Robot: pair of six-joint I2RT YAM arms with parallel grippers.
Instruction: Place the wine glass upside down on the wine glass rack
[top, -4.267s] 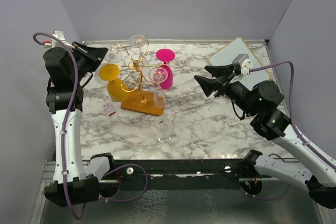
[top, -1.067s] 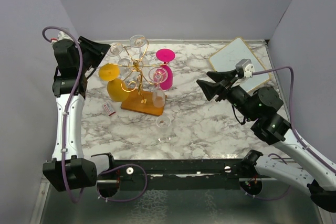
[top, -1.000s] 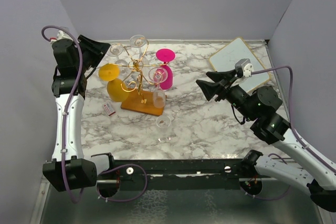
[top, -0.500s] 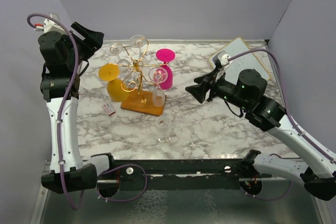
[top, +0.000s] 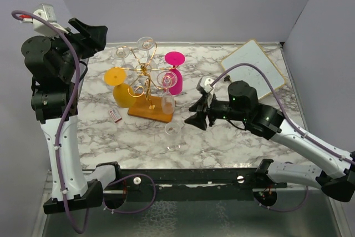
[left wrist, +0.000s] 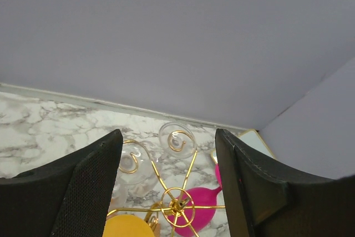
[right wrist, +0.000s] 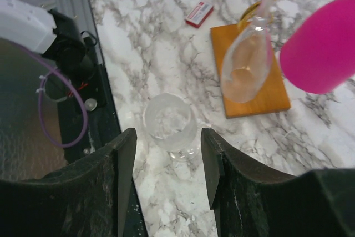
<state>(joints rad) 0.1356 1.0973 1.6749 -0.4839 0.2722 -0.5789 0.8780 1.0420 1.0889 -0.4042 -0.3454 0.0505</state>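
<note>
The wine glass (top: 173,130) stands on the worktop (top: 233,137), near the wine glass rack (top: 145,71). The right gripper (top: 195,115) is open beside it, holding nothing. The left gripper (top: 91,30) is open too, up high. A bump could tip the glass over.

The left gripper (top: 101,31) opened and rose up and back from the wine glass rack (top: 145,74), while the right gripper (top: 191,114) swung in from the right and dropped close beside the standing wine glass (top: 173,130).
</note>
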